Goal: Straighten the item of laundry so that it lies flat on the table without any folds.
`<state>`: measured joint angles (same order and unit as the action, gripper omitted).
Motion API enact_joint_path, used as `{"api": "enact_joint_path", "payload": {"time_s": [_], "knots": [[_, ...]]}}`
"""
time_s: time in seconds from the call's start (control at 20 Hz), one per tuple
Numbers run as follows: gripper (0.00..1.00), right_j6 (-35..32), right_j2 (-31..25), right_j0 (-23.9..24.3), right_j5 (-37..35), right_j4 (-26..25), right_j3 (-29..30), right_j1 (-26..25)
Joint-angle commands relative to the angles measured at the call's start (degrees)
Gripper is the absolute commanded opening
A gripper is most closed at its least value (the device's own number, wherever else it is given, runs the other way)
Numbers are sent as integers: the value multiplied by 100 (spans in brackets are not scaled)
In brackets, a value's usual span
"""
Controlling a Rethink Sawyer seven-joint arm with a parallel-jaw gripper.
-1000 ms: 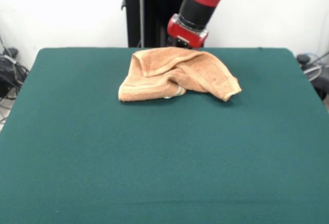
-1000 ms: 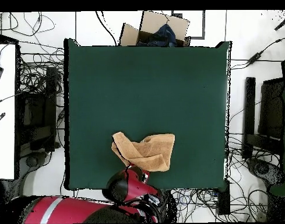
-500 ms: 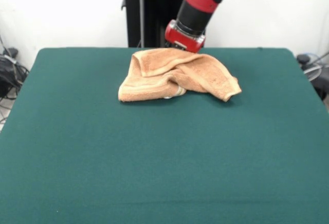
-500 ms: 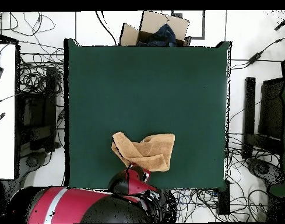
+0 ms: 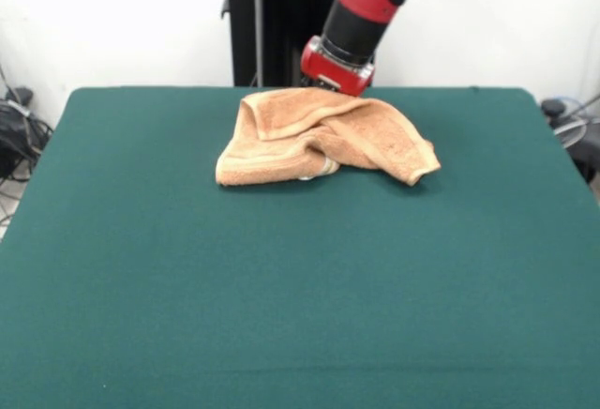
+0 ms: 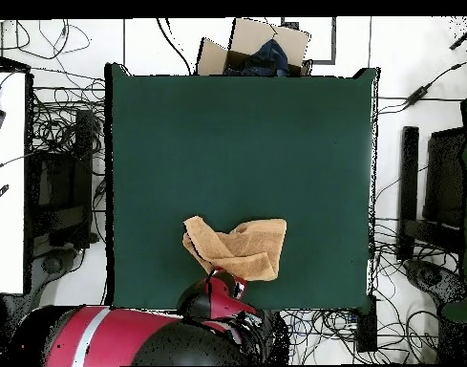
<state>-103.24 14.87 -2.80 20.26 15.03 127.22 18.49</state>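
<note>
cardboard box (image 6: pixel 255 48) holding dark cloth, off one table end | tangled cables (image 6: pixel 55 48) on floor both sides | white desk (image 6: pixel 6 182) at left | dark equipment (image 6: pixel 437 186) at right

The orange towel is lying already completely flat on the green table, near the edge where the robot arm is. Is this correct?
Not quite. The towel is not flat: the front view shows it bunched, with layers folded over one another. The rest holds: it lies on the green table, near the edge where the arm is.
</note>
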Motion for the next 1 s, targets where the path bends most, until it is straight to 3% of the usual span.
{"api": "enact_joint_path", "payload": {"time_s": [0.05, 0.35, 0.6, 1.0], "knots": [[100, -1619, -574, 273, 777, 306, -987, -561], [100, -1460, -771, 658, 1060, -265, -1336, -717], [100, -1041, -928, 988, 847, -860, -1708, -744], [100, -850, -873, 966, 321, -1015, -1837, -673]]}}
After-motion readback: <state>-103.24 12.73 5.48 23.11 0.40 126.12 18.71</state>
